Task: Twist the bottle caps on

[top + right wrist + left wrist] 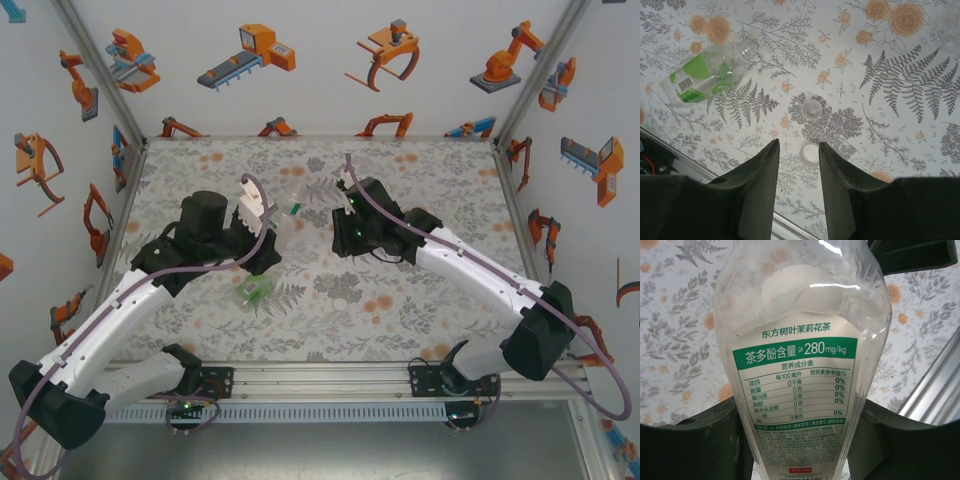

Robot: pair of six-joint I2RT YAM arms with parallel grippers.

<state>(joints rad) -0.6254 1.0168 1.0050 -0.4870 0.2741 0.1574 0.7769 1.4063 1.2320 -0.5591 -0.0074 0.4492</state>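
Fern-print table (900, 90), green bottle (702, 75); white cap (810, 154) under narrow empty right hand (799, 145); labelled bottle (800, 340) in left hand (800, 410).

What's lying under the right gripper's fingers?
A white bottle cap lies on the flowery table below the right gripper, between its fingers; a clear cap sits just beyond. The table right under the black fingers is covered.

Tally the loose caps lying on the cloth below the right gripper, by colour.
White cap: 1
Clear cap: 1
Total: 2
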